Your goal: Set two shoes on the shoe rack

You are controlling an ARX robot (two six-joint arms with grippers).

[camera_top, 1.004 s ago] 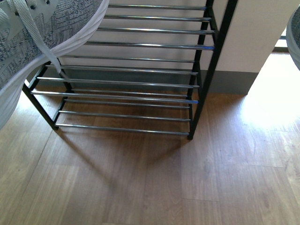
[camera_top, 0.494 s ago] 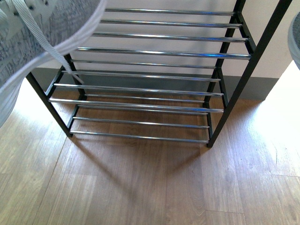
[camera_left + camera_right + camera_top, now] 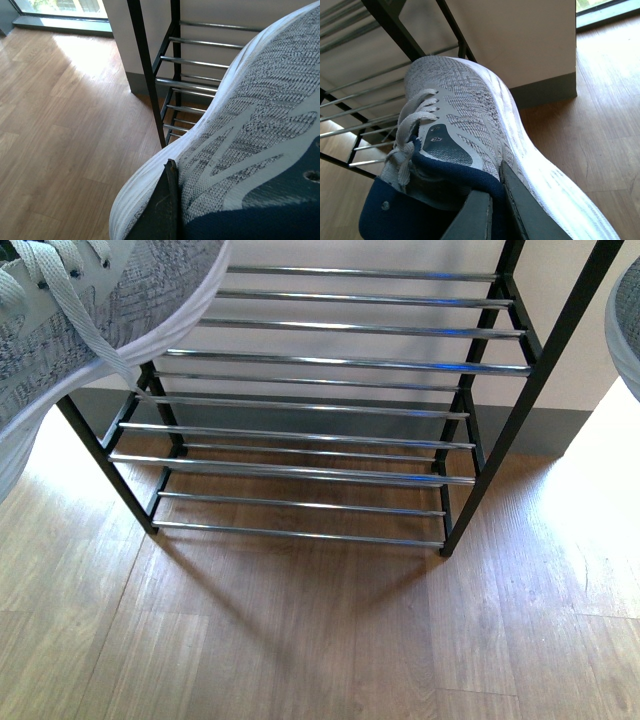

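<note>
Finding one: my right tool (image 3: 497, 200) is closed on the right shoe (image 3: 470, 115). Two dark fingers pinch the navy heel collar between them, one inside the opening and one against the outer wall above the white sole. Finding two: my left tool (image 3: 172, 215) shows only one dark finger, lying flat against the outer side of the left shoe (image 3: 250, 125) near the blue collar. The opposing finger is hidden, so I judge this a closed grasp on the collar from the way the shoe hangs clear of the floor (image 3: 300, 640), rather than from a full sighting. In the front view the left shoe fills the upper left corner, above the near left end of the shoe rack (image 3: 320, 365). Only a sliver of the right shoe shows at the right edge, outside the rack's right post. Neither shoe rests on a rod. Handling assessment: these are light items, with a soft knit upper that will crease and slide under a pinch, while the thick sole is the stiff part. The collar hold is workable, but the toe can swing. The loose lace (image 3: 75, 310) dangles by the rack's left corner and could catch a rod. The chrome rods look slick and are spaced apart, so each sole should land flat across at least two of them.
</note>
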